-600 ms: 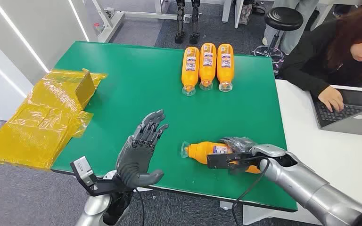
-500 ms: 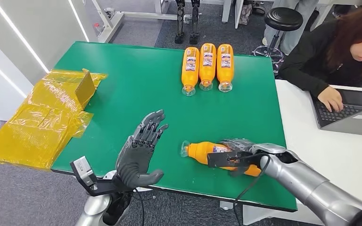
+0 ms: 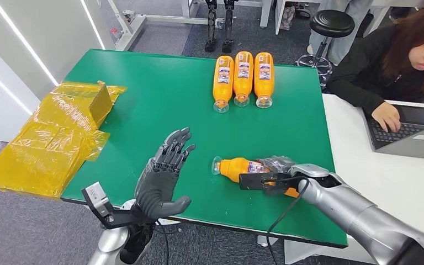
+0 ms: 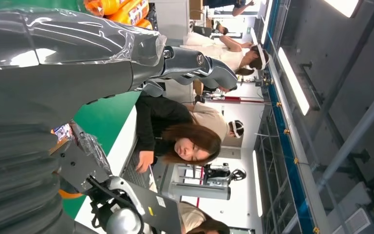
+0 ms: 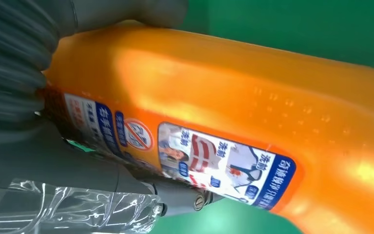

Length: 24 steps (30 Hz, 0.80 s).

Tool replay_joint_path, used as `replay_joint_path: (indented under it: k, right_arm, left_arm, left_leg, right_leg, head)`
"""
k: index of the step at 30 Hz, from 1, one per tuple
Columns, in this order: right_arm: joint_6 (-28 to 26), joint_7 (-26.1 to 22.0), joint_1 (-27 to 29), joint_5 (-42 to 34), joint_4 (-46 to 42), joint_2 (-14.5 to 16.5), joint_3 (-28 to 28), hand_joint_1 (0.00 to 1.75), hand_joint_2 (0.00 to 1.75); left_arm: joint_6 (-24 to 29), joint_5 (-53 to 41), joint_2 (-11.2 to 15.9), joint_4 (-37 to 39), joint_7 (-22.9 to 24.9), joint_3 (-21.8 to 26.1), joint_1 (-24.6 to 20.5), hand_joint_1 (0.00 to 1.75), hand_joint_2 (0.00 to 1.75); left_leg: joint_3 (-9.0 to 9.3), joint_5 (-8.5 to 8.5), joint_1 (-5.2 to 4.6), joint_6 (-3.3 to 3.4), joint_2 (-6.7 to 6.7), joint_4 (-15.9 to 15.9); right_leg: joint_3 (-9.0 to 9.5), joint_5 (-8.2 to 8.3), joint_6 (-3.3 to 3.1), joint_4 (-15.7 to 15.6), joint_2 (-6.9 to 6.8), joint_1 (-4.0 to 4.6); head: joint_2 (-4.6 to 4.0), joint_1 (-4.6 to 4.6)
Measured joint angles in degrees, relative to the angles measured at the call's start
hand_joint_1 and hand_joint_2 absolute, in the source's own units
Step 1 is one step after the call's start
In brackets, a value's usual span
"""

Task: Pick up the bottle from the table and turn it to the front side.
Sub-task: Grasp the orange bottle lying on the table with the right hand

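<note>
While our right hand grips the lying bottle and our left hand hovers open-fingered, the smooth plastic may slip when we turn it above the desk.

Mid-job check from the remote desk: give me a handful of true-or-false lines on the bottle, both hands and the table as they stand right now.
1. The right hand grips the orange bottle lying near the table's front edge. True.
2. The left hand holds a bottle. False: it holds nothing, fingers spread.
3. Three orange bottles lie side by side at the far side of the green table. True.
4. The gripped bottle stands upright. False: it lies on its side, cap toward the left hand.
5. A person sits at a laptop on the robot's right. True.
</note>
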Motion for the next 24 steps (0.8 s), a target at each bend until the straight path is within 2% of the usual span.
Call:
replay_joint_path:
  k: [5, 9, 15, 19, 24]
  right_arm:
    - [-7.5, 1.9, 0.4, 3.9, -1.8, -0.6, 0.3, 1.75, 1.75]
    - [-16.1, 3.7, 3.8, 8.1, -9.0, -4.0, -3.1, 1.75, 1.75]
    - [-27.9, 3.3, 15.4, 15.1, -25.3, -9.4, -13.9, 1.75, 1.75]
    - [-33.8, 2.4, 24.7, 21.7, -34.3, -10.2, -20.3, 1.75, 1.75]
    - [-39.4, 1.7, 34.7, 27.4, -42.0, -10.0, -24.5, 1.75, 1.75]
  left_arm:
    - [0.9, -0.6, 0.0, 0.1, 0.4, 0.8, 0.2, 0.0, 1.75]
    - [2.0, -1.3, 0.0, 0.0, 0.5, 1.5, 1.2, 0.0, 1.75]
    - [4.5, -1.9, 0.0, -0.3, 0.2, 2.6, 2.8, 0.0, 1.75]
    - [6.3, -2.7, -0.1, -1.5, 0.7, 2.7, 3.9, 0.0, 1.75]
    - [7.6, -3.0, -0.1, -2.3, 1.4, 2.7, 4.2, 0.0, 1.75]
  left_leg:
    - [-0.02, 0.0, -0.01, 0.0, 0.0, 0.0]
    - [-0.09, -0.02, -0.01, 0.02, -0.11, 0.1]
    - [-0.21, -0.14, -0.01, 0.1, -0.17, 0.0]
    - [-0.22, -0.18, 0.0, 0.07, -0.18, 0.0]
    - [-0.25, -0.18, 0.0, 0.06, -0.24, 0.0]
  right_leg:
    - [-0.04, 0.01, 0.0, 0.0, 0.01, -0.01]
    - [-0.06, -0.02, 0.02, 0.0, -0.1, -0.01]
    - [-0.13, -0.11, 0.07, 0.0, -0.15, 0.0]
    - [-0.14, -0.14, 0.07, -0.1, -0.18, 0.0]
    - [-0.13, -0.18, 0.1, 0.0, -0.24, 0.0]
  head:
    - [0.0, -0.01]
    - [0.0, -0.01]
    - [0.0, -0.02]
    - [0.0, -0.02]
    - [0.0, -0.01]
